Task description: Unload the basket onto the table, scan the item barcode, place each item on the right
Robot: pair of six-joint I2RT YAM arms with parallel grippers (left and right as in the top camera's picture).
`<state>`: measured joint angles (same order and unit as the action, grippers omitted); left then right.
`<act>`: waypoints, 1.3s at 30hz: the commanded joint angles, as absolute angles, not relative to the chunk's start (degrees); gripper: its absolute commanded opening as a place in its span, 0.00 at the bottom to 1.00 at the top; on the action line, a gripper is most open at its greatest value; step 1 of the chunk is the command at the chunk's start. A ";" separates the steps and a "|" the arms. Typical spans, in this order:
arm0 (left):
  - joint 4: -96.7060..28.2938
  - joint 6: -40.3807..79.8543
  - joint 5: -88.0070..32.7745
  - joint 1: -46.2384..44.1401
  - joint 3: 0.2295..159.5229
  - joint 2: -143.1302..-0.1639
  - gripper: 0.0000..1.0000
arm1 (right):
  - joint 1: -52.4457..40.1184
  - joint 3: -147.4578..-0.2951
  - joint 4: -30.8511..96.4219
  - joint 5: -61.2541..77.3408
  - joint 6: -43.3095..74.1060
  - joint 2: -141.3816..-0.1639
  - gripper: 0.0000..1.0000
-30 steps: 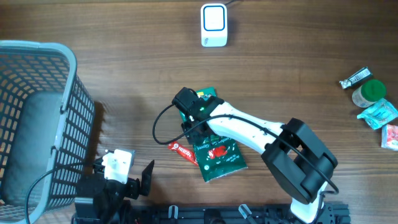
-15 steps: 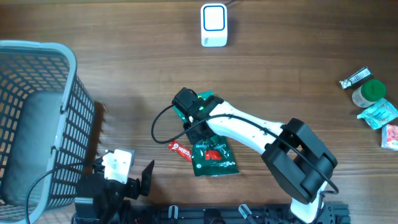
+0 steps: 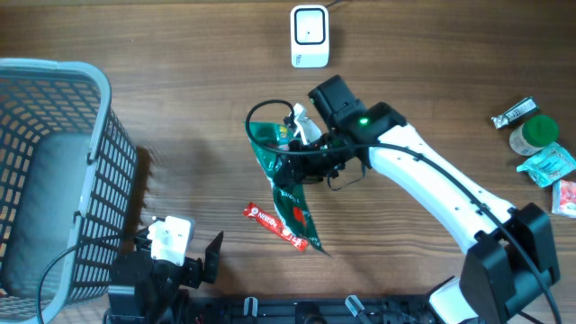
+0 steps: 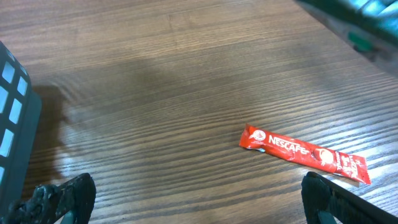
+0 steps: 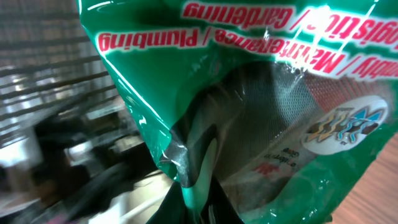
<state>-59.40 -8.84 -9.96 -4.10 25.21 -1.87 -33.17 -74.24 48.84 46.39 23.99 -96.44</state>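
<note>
The right wrist view shows the print on the green packet [image 5: 261,81], clamped by the right hand [image 3: 301,144] above the bench [image 3: 180,90] near the scanner [image 3: 309,36]; the left hand [image 4: 196,199] has its fingers apart beside the basket [image 3: 99,180], contents unclear

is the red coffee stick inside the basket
No, the red coffee stick lies on the table, well outside the basket.

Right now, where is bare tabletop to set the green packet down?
Bare wood between the basket and the green packet, and from the scanner to the small packets at right. Crowded: around the red stick.
</note>
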 commanded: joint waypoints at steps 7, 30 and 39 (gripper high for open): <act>-59.18 -8.56 -10.46 -3.90 25.15 -1.56 1.00 | -28.03 -75.33 53.60 70.54 35.77 -95.35 0.04; -59.18 -8.54 -10.46 -3.90 25.15 -1.56 1.00 | -31.09 -61.73 51.96 -5.10 31.07 -96.23 1.00; -59.18 -8.54 -10.46 -3.90 25.15 -1.56 1.00 | -23.77 -50.24 35.99 4.73 20.99 -96.68 0.98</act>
